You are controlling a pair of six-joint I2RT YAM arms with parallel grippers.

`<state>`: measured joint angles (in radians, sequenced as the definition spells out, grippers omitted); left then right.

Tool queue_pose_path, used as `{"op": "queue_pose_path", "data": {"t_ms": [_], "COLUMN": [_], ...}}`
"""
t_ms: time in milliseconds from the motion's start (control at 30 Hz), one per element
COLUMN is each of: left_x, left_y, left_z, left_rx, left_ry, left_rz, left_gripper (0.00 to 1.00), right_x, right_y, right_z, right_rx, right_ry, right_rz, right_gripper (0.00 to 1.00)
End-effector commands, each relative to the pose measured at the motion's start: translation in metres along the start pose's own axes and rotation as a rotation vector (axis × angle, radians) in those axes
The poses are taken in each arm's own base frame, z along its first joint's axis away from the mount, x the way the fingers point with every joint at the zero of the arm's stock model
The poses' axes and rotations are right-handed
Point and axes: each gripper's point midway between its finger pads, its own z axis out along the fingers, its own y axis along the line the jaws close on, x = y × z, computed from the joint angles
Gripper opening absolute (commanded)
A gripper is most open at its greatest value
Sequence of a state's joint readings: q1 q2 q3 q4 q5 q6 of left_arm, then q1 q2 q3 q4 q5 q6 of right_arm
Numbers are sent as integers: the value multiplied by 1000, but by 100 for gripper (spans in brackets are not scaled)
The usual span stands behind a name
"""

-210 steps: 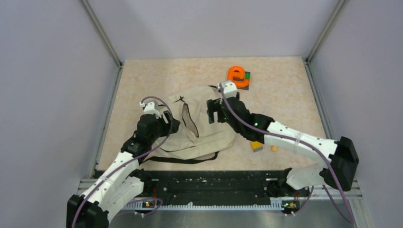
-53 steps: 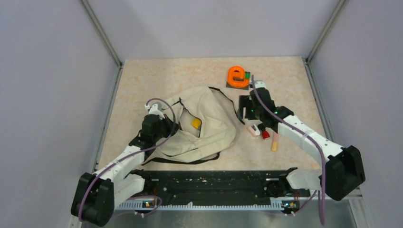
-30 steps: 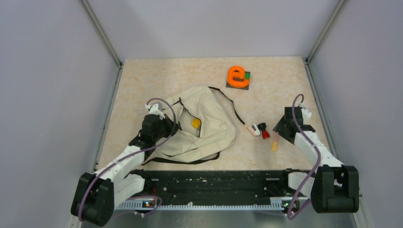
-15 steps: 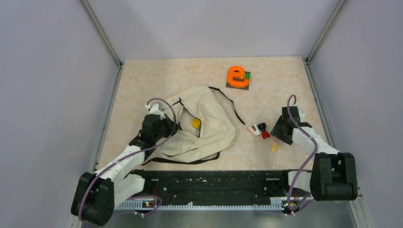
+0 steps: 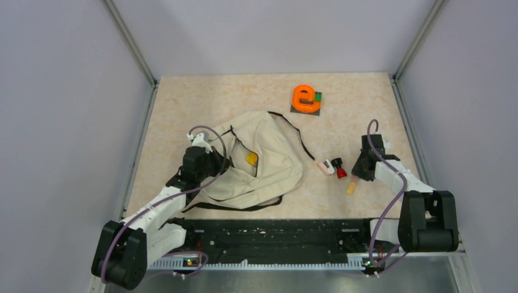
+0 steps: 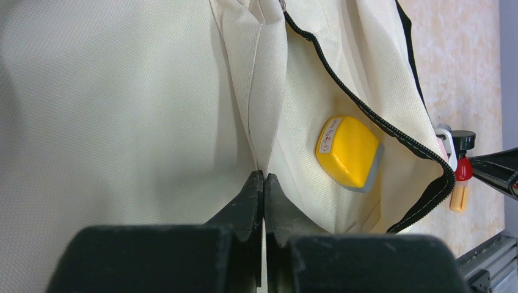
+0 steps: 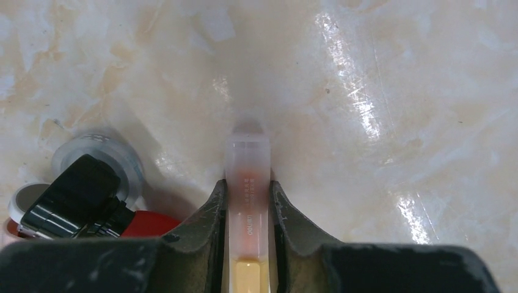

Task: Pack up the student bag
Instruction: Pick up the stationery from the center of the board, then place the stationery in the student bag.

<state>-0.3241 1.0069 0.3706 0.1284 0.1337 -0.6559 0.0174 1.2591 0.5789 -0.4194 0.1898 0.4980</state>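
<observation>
At frame centre we see the cream student bag (image 5: 269, 162) slumped, black zipper (image 6: 366, 113) gaping; left claw (image 6: 264, 178) pinches its fabric, right claw (image 7: 247, 187) clamps a translucent tube (image 7: 247, 152).

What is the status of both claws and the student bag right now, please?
Left claw shut on student bag fabric, mouth open. Right claw shut on slim tube. Yellow block inside bag. Red-and-black item beside tube.
</observation>
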Motion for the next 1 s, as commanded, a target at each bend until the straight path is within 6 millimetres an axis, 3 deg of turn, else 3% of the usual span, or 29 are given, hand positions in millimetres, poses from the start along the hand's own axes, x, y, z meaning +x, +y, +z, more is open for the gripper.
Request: {"op": "queue_pose_path", "data": {"t_ms": [0, 100, 267, 367, 500, 633, 767, 833, 900, 967], "left_x": [-12, -13, -14, -13, -13, -14, -13, -14, -14, -15], "left_y": [-11, -11, -12, -13, -15, -19, -22, -24, -24, -24], "left_z": [0, -1, -3, -4, -4, -6, -7, -8, -8, -9], "left_rx": [29, 30, 34, 37, 52, 66, 86, 93, 94, 95], "left_ry": [-24, -27, -32, -30, -27, -30, -26, -26, -29, -32], "left_rz": [11, 14, 16, 15, 11, 5, -4, -9, -12, -14], "left_gripper": [0, 0, 0, 0, 0, 0, 0, 0, 0, 0], "right_x": [-8, -20, -50, -71, -84, -75, -49, -20, 0, 22], "right_y": [13, 14, 16, 38, 102, 177, 249, 286, 317, 348], "right_z": [-5, -17, -54, -89, -144, -202, -254, -283, -301, -304], "right_rx": [-53, -65, -108, -230, -516, -750, -922, -1022, -1096, -1156], "right_ry": [-14, -61, -194, -303, -419, -543, -695, -757, -806, -809], "right_rz": [-9, -12, -34, -60, -175, -335, -515, -616, -683, -759], "right_gripper": [9, 0, 0, 0, 0, 0, 0, 0, 0, 0]}}
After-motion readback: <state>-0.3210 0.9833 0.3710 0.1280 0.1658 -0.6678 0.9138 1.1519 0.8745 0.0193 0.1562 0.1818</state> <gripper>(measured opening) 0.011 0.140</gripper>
